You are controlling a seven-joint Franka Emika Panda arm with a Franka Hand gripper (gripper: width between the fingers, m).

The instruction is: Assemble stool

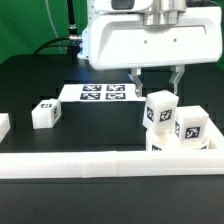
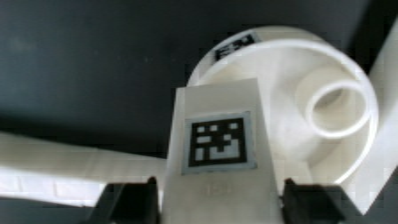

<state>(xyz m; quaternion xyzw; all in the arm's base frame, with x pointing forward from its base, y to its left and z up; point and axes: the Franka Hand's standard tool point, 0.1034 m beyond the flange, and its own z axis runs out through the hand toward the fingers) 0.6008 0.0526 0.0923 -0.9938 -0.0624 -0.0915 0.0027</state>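
Right of centre in the exterior view, the hand (image 1: 158,90) clasped an upright leg (image 1: 158,112) tightly between its fingers, over the round seat (image 2: 267,68).

White boxy hand (image 1: 158,88) w/ rounded corners, 2 grey fingers (image 1: 137,78); black cable (image 1: 60,42) behind.

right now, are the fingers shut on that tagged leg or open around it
Shut on it: in the wrist view both fingers press against the sides of the leg, with no gap showing.
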